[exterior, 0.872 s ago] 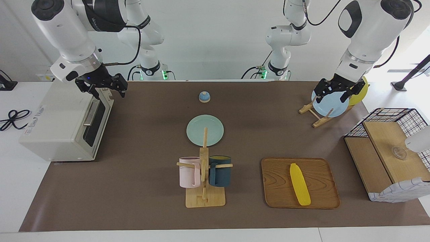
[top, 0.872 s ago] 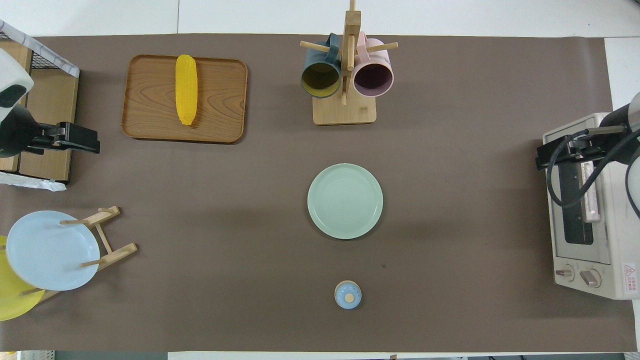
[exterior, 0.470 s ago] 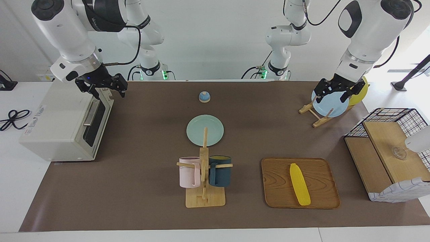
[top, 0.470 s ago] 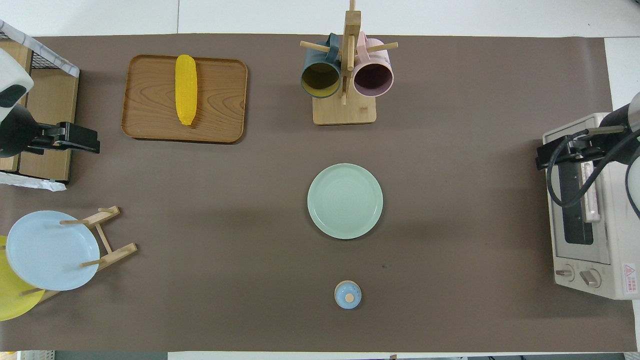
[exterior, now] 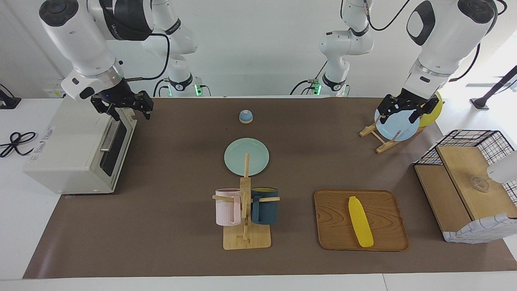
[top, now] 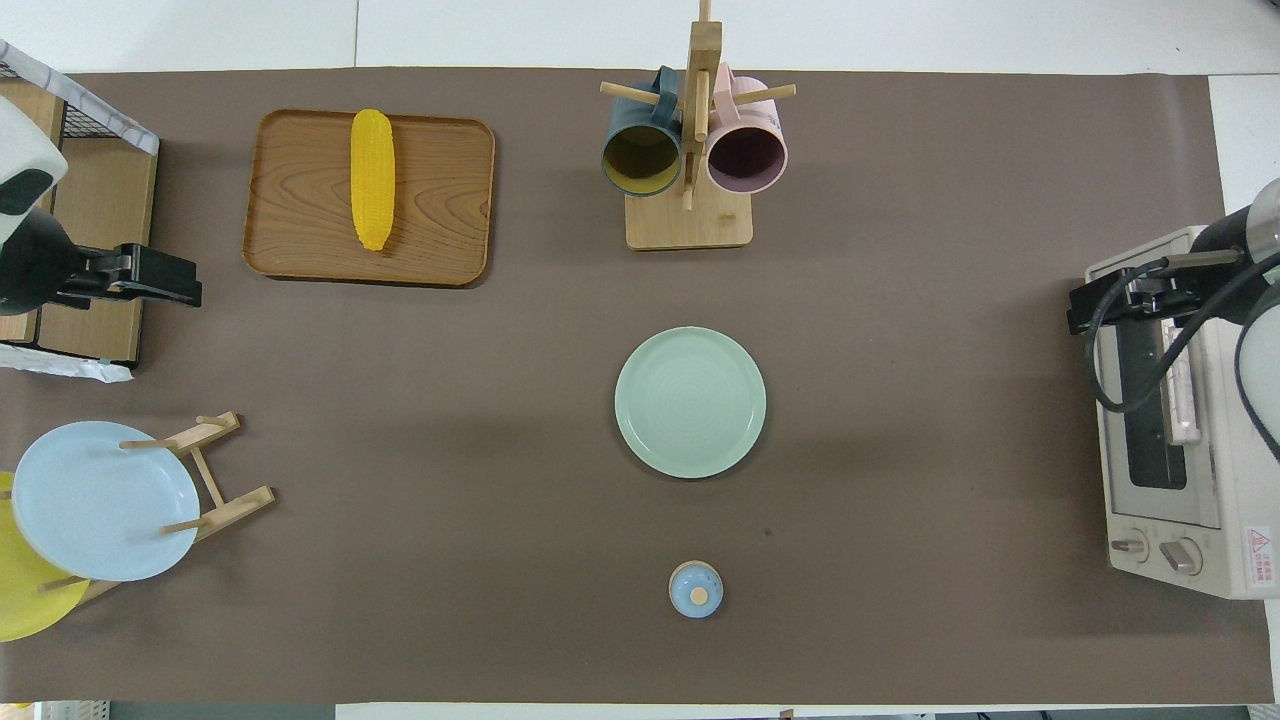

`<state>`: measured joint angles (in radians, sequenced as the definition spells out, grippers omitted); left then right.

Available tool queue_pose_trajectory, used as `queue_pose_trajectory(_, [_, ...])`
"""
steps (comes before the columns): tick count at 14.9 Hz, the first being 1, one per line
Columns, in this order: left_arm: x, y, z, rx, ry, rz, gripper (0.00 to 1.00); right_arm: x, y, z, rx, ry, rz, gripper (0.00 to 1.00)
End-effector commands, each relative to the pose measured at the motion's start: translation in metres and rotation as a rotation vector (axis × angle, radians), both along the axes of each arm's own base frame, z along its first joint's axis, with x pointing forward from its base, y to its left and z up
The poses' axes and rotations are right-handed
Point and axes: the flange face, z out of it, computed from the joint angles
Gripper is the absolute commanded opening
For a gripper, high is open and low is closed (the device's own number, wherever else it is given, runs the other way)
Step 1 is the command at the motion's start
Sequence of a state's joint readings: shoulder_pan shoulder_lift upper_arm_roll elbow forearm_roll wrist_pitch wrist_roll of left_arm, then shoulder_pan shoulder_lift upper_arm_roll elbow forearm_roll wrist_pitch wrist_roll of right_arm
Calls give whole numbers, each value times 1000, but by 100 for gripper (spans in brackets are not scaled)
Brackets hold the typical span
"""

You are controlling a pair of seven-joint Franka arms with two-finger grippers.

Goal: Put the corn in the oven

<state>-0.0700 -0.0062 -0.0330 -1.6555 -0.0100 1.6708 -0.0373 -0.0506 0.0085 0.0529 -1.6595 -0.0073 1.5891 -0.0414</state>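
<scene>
Ridged tapered corn (exterior: 360, 222), grained rounded wooden tray (exterior: 333, 226)

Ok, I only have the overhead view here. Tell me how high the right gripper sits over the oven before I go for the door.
Observer: In the facing view the right gripper hangs in the air above the oven's top front edge, clear of the bar handle. The door is shut.
Operator: Now give me the left gripper's fingers.
Observer: The left gripper is open, holds nothing, and waits raised well above the table.
</scene>
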Motion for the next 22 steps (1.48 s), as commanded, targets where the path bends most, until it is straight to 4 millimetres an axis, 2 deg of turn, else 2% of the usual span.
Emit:
queue_pose_trajectory(1, [-5, 1, -3, -23, -4, 8, 100, -15, -33, -19, 5, -33, 73, 0])
queue_pose_trajectory(2, [-4, 0, -3, -24, -10, 2, 100, -18, -44, -28, 6, -51, 117, 0])
queue_pose_trajectory(5, [2, -2, -5, -27, -34, 0, 100, -27, -71, -53, -23, -59, 77, 0])
queue_pose_trajectory(7, [7, -13, -10, -29, -44, -17, 100, -33, -76, -74, -22, -30, 42, 0])
queue_pose_trajectory(8, [15, -23, -24, -29, -35, -34, 100, -34, -80, -83, -27, -28, 27, 0])
queue_pose_trajectory(10, [32, -28, -45, -31, -32, -37, 100, -36, -93, -96, -66, -14, 26, 0])
queue_pose_trajectory(11, [43, -32, -64, -30, -26, -41, 100, -35, -96, -100, -90, -14, 37, 0])
queue_pose_trajectory(12, [54, -43, -78, -33, -25, -55, 100, -35, -98, -101, -117, -11, 53, 0])
queue_pose_trajectory(14, [83, -47, -113, -35, -6, -56, 100, -34, -100, -101, -173, -1, 84, 0])
queue_pose_trajectory(18, [141, -58, -171, -45, 8, -75, 100, -35, -101, -104, -175, 8, 95, 0])
queue_pose_trajectory(20, [171, -69, -196, -57, -4, -90, 100, -35, -102, -107, -172, 17, 114, 0])
queue_pose_trajectory(22, [185, -71, -214, -64, -24, -95, 100, -37, -106, -109, -169, 21, 106, 0])
